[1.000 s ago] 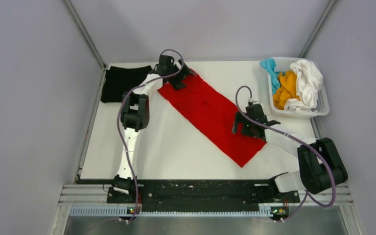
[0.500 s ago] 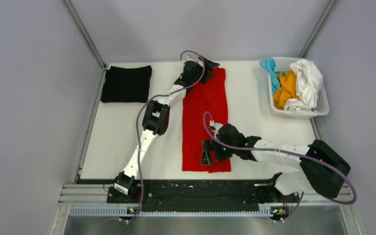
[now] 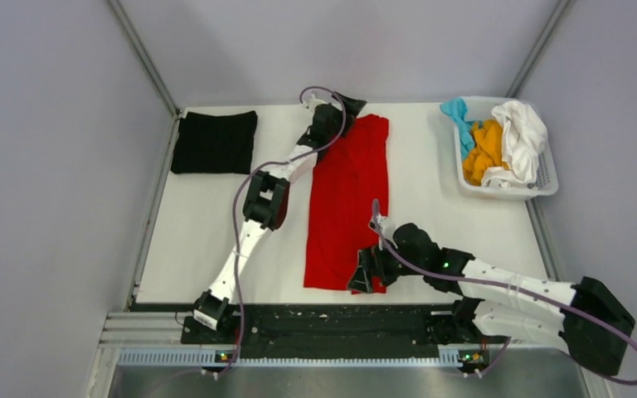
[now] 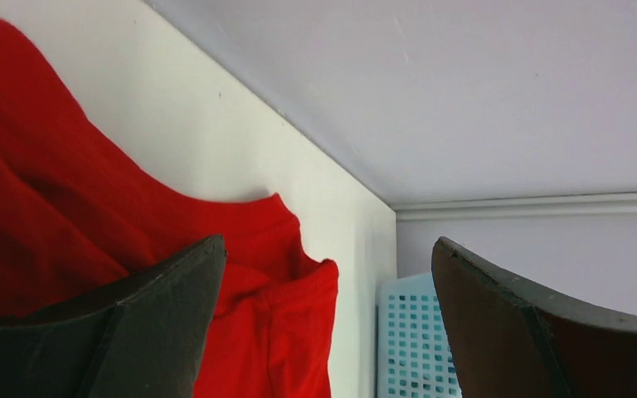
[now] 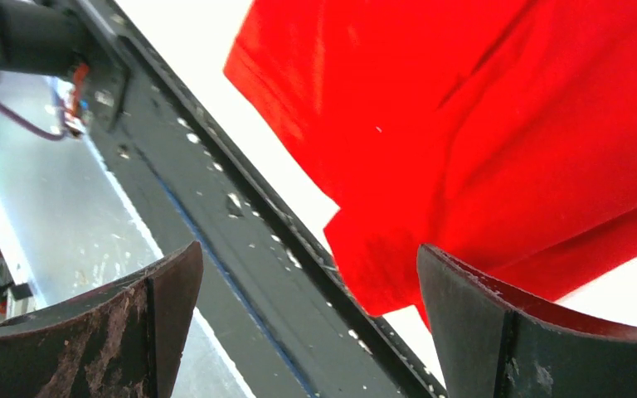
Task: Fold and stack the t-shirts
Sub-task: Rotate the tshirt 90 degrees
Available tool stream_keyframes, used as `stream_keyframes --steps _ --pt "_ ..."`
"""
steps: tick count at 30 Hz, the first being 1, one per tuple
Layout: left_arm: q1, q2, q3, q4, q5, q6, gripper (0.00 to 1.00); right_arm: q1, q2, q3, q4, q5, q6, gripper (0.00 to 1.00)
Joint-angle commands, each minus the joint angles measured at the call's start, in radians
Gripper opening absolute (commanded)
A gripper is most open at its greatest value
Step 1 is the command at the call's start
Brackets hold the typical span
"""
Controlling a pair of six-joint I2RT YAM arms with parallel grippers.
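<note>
The bright red t-shirt [image 3: 347, 199], folded into a long strip, lies flat down the middle of the table from the far edge to the near edge. My left gripper [image 3: 353, 107] is at its far end, open and empty; in the left wrist view [image 4: 328, 332] the red cloth [image 4: 116, 224] lies below and left of the jaws. My right gripper [image 3: 365, 279] is at the shirt's near right corner, open and empty; in the right wrist view [image 5: 307, 332] the red hem [image 5: 464, 124] lies past the jaws. A folded black t-shirt [image 3: 214, 141] lies at the far left.
A white slotted basket [image 3: 498, 193] at the far right holds white [image 3: 521, 137], orange [image 3: 485, 149] and teal [image 3: 458, 112] shirts; its wall shows in the left wrist view [image 4: 406, 340]. The black front rail [image 5: 257, 249] runs just under the right gripper. Grey walls surround the table [image 3: 207, 240].
The red shirt has swung from a diagonal lie to lengthwise down the table. The right gripper moved left and toward the near edge; the left gripper moved right along the far edge.
</note>
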Motion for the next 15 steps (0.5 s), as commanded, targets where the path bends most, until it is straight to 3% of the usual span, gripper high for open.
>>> stream_keyframes --steps 1,7,15 --pt "0.021 0.019 0.046 0.039 -0.083 0.042 0.99 0.011 -0.172 0.018 0.063 0.066 0.005 0.99" --pt "0.029 -0.164 0.039 0.003 0.013 0.197 0.98 0.011 -0.37 -0.004 -0.017 0.249 0.081 0.99" --pt "0.003 -0.65 -0.16 -0.184 0.17 0.459 0.99 0.01 -0.436 0.053 -0.326 0.467 0.217 0.99"
